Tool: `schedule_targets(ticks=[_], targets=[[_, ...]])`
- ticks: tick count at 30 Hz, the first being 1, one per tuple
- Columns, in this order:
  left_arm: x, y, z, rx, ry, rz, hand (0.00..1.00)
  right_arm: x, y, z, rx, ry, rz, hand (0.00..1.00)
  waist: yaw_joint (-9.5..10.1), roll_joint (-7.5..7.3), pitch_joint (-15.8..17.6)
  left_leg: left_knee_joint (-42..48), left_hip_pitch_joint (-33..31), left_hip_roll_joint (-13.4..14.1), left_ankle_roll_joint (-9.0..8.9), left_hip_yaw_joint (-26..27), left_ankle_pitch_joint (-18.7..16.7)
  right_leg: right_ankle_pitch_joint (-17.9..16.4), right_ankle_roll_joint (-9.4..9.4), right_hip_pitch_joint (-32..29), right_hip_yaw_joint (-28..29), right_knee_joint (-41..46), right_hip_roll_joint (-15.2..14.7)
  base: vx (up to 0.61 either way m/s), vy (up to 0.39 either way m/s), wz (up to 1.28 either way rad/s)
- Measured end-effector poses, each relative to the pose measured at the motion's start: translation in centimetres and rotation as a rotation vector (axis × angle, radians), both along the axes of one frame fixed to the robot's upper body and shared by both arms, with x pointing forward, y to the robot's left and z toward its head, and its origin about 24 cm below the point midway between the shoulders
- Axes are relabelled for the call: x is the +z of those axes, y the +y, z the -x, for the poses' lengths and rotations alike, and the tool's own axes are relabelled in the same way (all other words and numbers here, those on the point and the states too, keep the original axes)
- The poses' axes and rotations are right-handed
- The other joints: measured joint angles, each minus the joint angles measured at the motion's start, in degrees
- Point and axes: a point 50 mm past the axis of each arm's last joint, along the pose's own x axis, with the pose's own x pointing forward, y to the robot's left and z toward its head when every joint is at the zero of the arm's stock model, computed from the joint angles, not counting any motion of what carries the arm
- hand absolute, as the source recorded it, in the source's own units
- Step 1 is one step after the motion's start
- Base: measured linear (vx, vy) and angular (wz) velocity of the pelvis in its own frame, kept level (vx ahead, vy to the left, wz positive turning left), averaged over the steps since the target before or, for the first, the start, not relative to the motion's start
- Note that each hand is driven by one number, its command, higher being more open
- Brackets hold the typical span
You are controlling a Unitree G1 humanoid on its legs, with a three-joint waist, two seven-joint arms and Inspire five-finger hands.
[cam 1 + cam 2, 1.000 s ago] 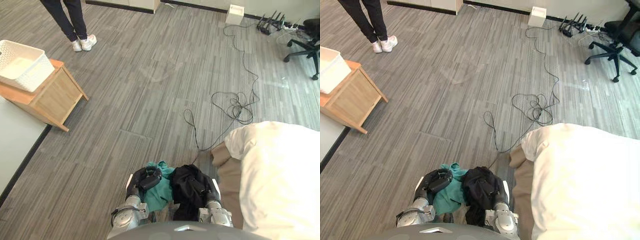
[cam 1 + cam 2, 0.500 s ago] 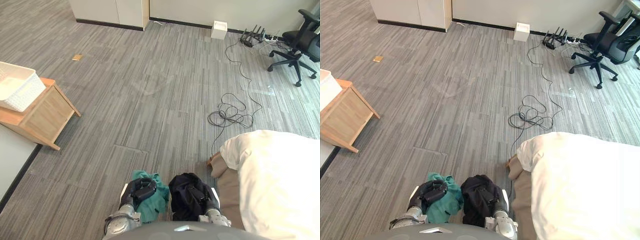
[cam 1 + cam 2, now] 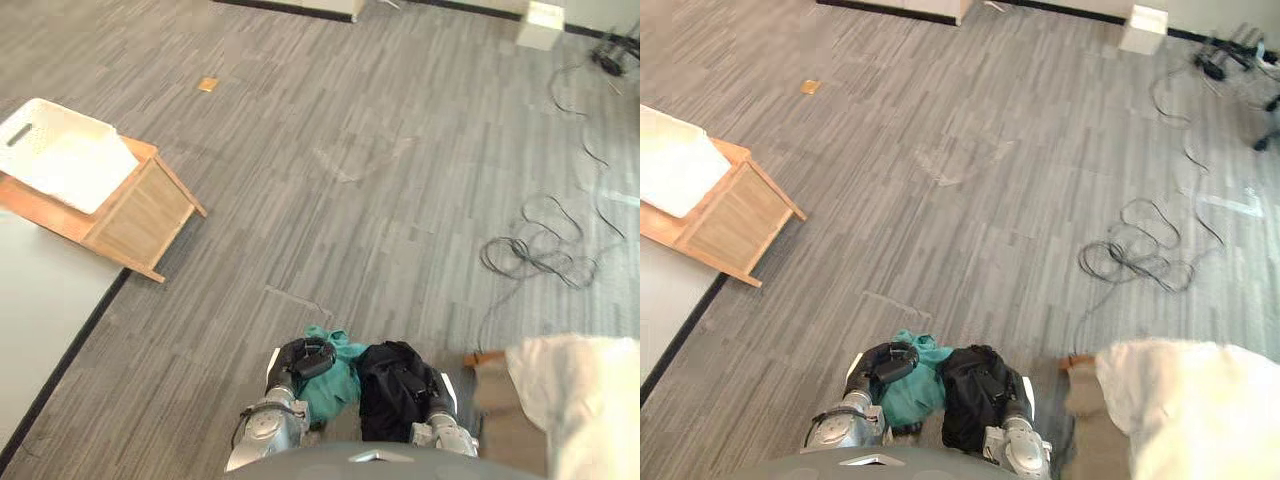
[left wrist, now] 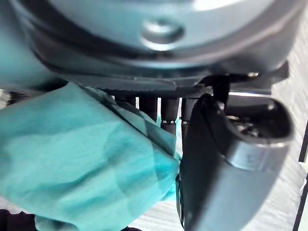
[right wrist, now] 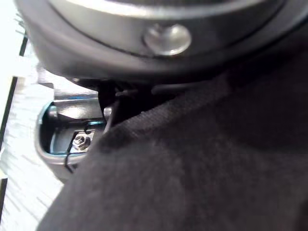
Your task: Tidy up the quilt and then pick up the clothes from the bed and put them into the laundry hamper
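Observation:
My left hand [image 3: 300, 360] is low in the left eye view, with its fingers [image 4: 159, 108] and thumb [image 4: 231, 159] curled round a bunched teal garment [image 3: 335, 375]. Close beside it, my right hand [image 3: 440, 395] carries a black garment [image 3: 395, 390] that drapes over most of the hand and covers its fingers [image 5: 192, 163]. Both bundles hang above the grey floor. The white laundry hamper [image 3: 65, 155] stands on a low wooden stand [image 3: 140, 215] at the far left. A corner of the bed with its white quilt [image 3: 590, 400] lies at the lower right.
A coil of black cable [image 3: 540, 250] lies on the floor to the right. A white box [image 3: 540, 25] stands at the far wall. A pale surface with a dark edge [image 3: 40, 320] runs along the left, below the stand.
The camera has swung left: the hamper and stand sit fuller in view and the bed has slid to the right edge. A person's legs seen earlier are gone. Both hands still hold their garments.

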Motion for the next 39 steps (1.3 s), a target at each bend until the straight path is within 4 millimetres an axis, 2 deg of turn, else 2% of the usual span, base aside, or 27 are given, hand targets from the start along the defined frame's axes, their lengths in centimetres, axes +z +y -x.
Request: schedule_targets(ticks=[1,2,3,4,5,9,10,12,13,14,15,16,17,19,20,22,25,27,29,30,31,32,34,35,36,37,39], targets=[[0.0,0.2,0.0,-0.010,-0.002,-0.010,0.00,-0.1,-0.1,0.1,-0.010,0.003,-0.003,0.00,-0.60,-0.46,0.26,-1.60,3.52,-1.03,0.13,-1.43,-0.92,3.81,5.37,-3.95,3.42,12.17,-0.10,0.63,0.092,0.75],[-0.1,0.8,0.0,-0.022,-0.004,-0.033,0.00,0.2,0.1,-0.5,-0.002,-0.029,-0.013,0.00,-1.42,-1.48,1.01,-3.50,8.17,-2.31,0.57,-3.74,-2.01,8.35,7.57,-8.81,6.04,26.17,0.01,0.52,0.033,0.67],[-0.2,1.1,0.0,-0.027,0.001,-0.043,0.00,0.4,0.2,-0.8,0.002,-0.047,-0.015,0.00,-2.08,-1.39,1.37,-3.92,10.04,-2.65,0.74,-4.87,-2.62,7.12,5.47,-11.28,5.95,31.79,0.09,0.50,-0.040,0.83],[-0.4,1.2,0.1,-0.028,0.011,-0.055,0.00,0.7,0.0,-1.4,0.004,-0.076,-0.009,0.00,-3.35,-1.14,1.54,-5.17,13.60,-2.50,1.13,-7.36,-3.60,3.99,0.25,-15.83,4.64,38.00,0.70,0.62,-0.115,1.07],[-0.2,1.0,-0.3,-0.042,-0.001,-0.066,0.00,1.2,-0.5,-2.0,-0.010,-0.118,0.001,0.00,-4.47,0.05,1.97,-6.88,17.02,-1.35,1.33,-10.77,-4.53,1.97,-2.92,-21.10,2.48,37.43,2.10,0.52,-0.106,1.02],[0.3,0.5,-1.5,-0.072,-0.035,-0.067,0.00,2.4,-1.4,-3.8,-0.032,-0.201,0.022,0.00,-6.44,1.48,3.81,-8.54,21.62,1.58,0.96,-18.28,-5.20,0.30,-3.45,-29.59,1.70,16.97,3.65,0.52,-0.226,1.24],[0.5,0.3,-1.9,-0.080,-0.048,-0.065,0.00,2.5,-1.9,-4.1,-0.045,-0.209,0.024,0.00,-6.53,2.48,4.88,-8.52,23.45,3.04,-0.49,-20.10,-5.98,2.57,-2.57,-29.53,3.99,3.77,4.11,0.56,-0.354,1.12],[0.6,0.7,-2.1,-0.067,-0.055,-0.069,0.00,2.4,-2.3,-4.3,-0.066,-0.206,0.001,0.00,-6.21,1.77,5.05,-8.73,26.62,4.87,-4.25,-22.63,-8.14,11.52,-1.53,-29.31,7.77,-15.41,2.76,0.66,-0.477,1.08],[0.5,0.8,-2.1,-0.057,-0.050,-0.068,0.00,2.3,-2.4,-4.4,-0.073,-0.204,-0.011,0.00,-5.97,1.83,5.12,-8.64,27.67,5.58,-5.32,-23.24,-8.78,16.53,-0.64,-29.26,7.57,-15.10,2.63,0.76,-0.620,0.58],[0.1,0.9,-1.9,-0.027,-0.025,-0.059,0.00,2.4,-2.8,-5.1,-0.065,-0.207,-0.005,0.00,-4.81,4.49,5.43,-7.12,28.47,8.49,-6.35,-23.21,-8.83,18.42,-2.30,-29.92,5.80,-10.44,5.23,0.63,-0.534,0.27],[0.3,0.6,-2.2,-0.022,-0.029,-0.045,0.00,2.5,-3.0,-5.6,-0.060,-0.213,-0.002,0.00,-4.40,4.98,5.71,-3.44,27.45,10.11,-9.74,-22.44,-5.39,14.63,-4.80,-31.03,4.59,-3.63,6.12,0.62,-0.531,0.20],[0.2,0.6,-2.1,-0.013,-0.025,-0.035,0.00,2.5,-3.0,-5.6,-0.059,-0.209,-0.003,0.00,-4.47,4.98,5.78,-0.89,27.27,10.04,-9.68,-22.26,-3.06,12.34,-5.58,-30.46,3.45,-1.20,6.19,0.62,-0.576,0.43],[0.0,0.8,-1.6,0.044,0.001,0.004,0.00,2.4,-2.7,-5.3,-0.040,-0.200,-0.009,0.00,-4.89,4.87,6.04,10.70,24.36,10.84,-9.41,-21.50,4.85,7.83,-7.41,-25.62,1.00,0.23,7.12,0.62,-0.568,0.40],[-0.1,1.0,-1.2,0.124,0.010,0.058,0.00,2.7,-2.0,-5.3,0.000,-0.213,-0.019,0.00,-4.15,5.20,6.83,31.22,15.73,13.26,-10.41,-21.08,11.55,6.05,-9.00,-17.02,-0.09,-5.53,9.70,0.63,-0.471,0.22],[0.0,1.1,-1.2,0.143,0.004,0.077,0.00,2.8,-1.8,-5.5,0.011,-0.219,-0.026,0.00,-3.71,5.61,7.18,37.85,12.55,13.72,-9.66,-20.28,9.70,5.88,-9.46,-13.86,-0.45,-7.81,10.66,0.54,-0.366,0.03],[0.6,0.9,-1.7,0.150,-0.021,0.106,0.00,3.3,-1.3,-6.2,0.030,-0.247,-0.040,0.00,-2.10,3.65,8.48,46.48,3.68,11.83,-9.47,-16.51,3.05,5.30,-10.84,-4.89,-0.61,-13.77,11.07,0.43,-0.331,-0.09],[0.7,0.0,-1.5,0.114,-0.034,0.129,0.00,3.9,-1.9,-6.9,0.006,-0.285,-0.044,0.00,-1.25,4.37,8.03,33.43,-2.27,8.03,-10.25,-10.88,-2.60,4.76,-11.32,2.25,-0.69,-21.12,11.08,0.49,-0.214,-0.02],[0.9,-0.5,-1.5,0.089,-0.052,0.151,0.00,4.1,-2.6,-7.4,-0.017,-0.292,-0.027,0.00,-1.12,5.79,7.70,18.18,-6.03,6.38,-8.40,-1.79,-3.06,2.92,-10.72,6.59,-2.45,-25.06,11.06,0.53,-0.082,0.40],[1.1,-0.8,-1.7,0.088,-0.062,0.161,0.00,4.1,-2.5,-7.7,-0.025,-0.281,-0.014,0.00,-0.79,5.88,7.64,9.08,-7.01,5.79,-7.35,6.87,0.31,1.50,-9.55,9.61,-4.54,-27.01,10.97,0.52,-0.057,0.54],[1.2,-0.9,-1.8,0.088,-0.067,0.164,0.00,4.0,-2.3,-8.1,-0.023,-0.270,-0.009,0.00,-0.45,5.75,7.67,4.65,-7.27,5.67,-4.31,13.73,3.97,-0.26,-8.54,11.99,-5.77,-27.70,10.93,0.56,-0.051,0.49],[1.2,-1.1,-1.8,0.089,-0.062,0.170,0.00,3.8,-1.8,-8.5,-0.007,-0.260,-0.012,0.00,0.24,5.25,7.06,4.56,-5.97,4.80,1.50,19.16,3.28,-1.51,-7.31,13.35,-6.17,-27.15,9.83,0.57,-0.045,0.51],[1.1,-1.3,-1.7,0.094,-0.052,0.174,0.00,3.8,-1.6,-8.5,0.002,-0.256,-0.013,0.00,0.29,4.67,6.66,4.55,-5.65,4.00,2.64,20.30,2.44,-1.73,-6.92,13.18,-6.64,-26.20,9.20,0.49,-0.038,0.49],[0.8,-1.1,-1.3,0.089,-0.024,0.163,0.00,3.1,-1.3,-8.1,-0.005,-0.218,-0.027,0.00,0.32,4.06,6.13,2.31,-2.22,1.18,7.22,17.65,0.11,-2.36,-5.46,10.83,-7.83,-14.08,7.93,0.61,-0.017,0.95],[0.7,-1.1,-1.2,0.086,-0.013,0.160,0.00,2.6,-1.2,-7.5,-0.020,-0.191,-0.036,0.00,0.39,3.99,5.96,0.40,0.60,0.00,6.40,14.92,-0.59,-0.65,-2.60,8.29,-7.92,-4.45,7.65,0.84,0.004,1.51],[0.7,-1.1,-1.1,0.085,-0.012,0.159,0.00,2.0,-1.2,-6.5,-0.046,-0.160,-0.047,0.00,-0.23,3.62,5.74,-1.76,4.82,-1.16,4.80,10.28,-1.56,5.03,6.07,2.86,-6.70,11.28,7.15,0.86,-0.052,1.60],[0.6,-0.9,-1.0,0.086,-0.008,0.150,0.00,1.7,-1.1,-5.9,-0.050,-0.141,-0.055,0.00,-0.84,3.19,5.59,-2.44,7.60,-1.80,4.51,6.68,-2.42,6.58,7.32,-1.11,-5.24,23.05,6.43,0.85,-0.155,2.02],[0.4,-0.6,-0.8,0.082,0.009,0.133,0.00,1.2,-1.1,-4.8,-0.058,-0.112,-0.055,0.00,-2.79,3.29,5.41,-4.17,13.69,-2.17,4.22,-1.04,-2.88,4.24,3.20,-7.31,-6.50,36.63,3.35,0.61,-0.211,1.93]])
